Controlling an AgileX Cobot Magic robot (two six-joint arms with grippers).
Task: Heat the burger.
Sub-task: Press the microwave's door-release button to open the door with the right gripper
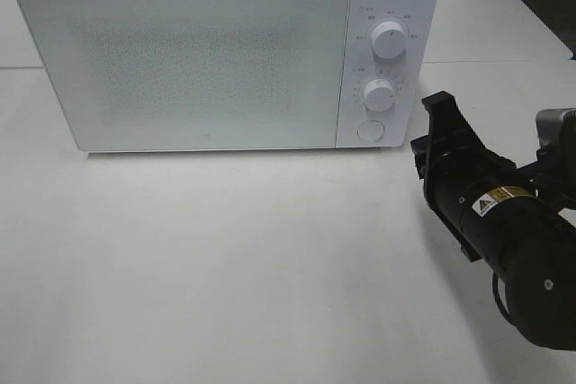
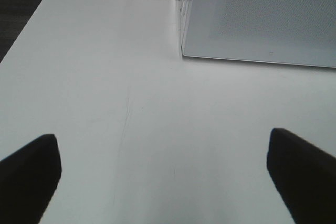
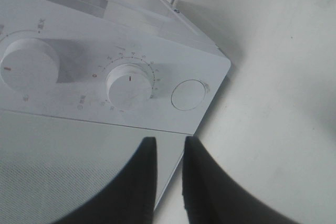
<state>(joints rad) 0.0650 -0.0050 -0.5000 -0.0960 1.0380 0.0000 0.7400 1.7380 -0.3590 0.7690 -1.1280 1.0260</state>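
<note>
Progress: we see the microwave (image 1: 180, 60) at the worktop's (image 1: 225, 267) rear edge, door closed | burger: nowhere in view, perhaps inside, we cannot tell | right tool (image 3: 169, 140): nearly closed, empty, near the round button (image 3: 188, 94) | left tool (image 2: 163, 135): wide open, empty | heating: we judge it unconfirmed

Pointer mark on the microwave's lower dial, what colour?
Red, a thin line on the white lower dial; clearest in the right wrist view.

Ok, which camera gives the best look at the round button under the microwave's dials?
The right wrist view: the round button sits close, beside the lower dial. The exterior high view shows it small, at the panel's bottom. The left wrist view misses it, showing only a corner of the microwave.
</note>
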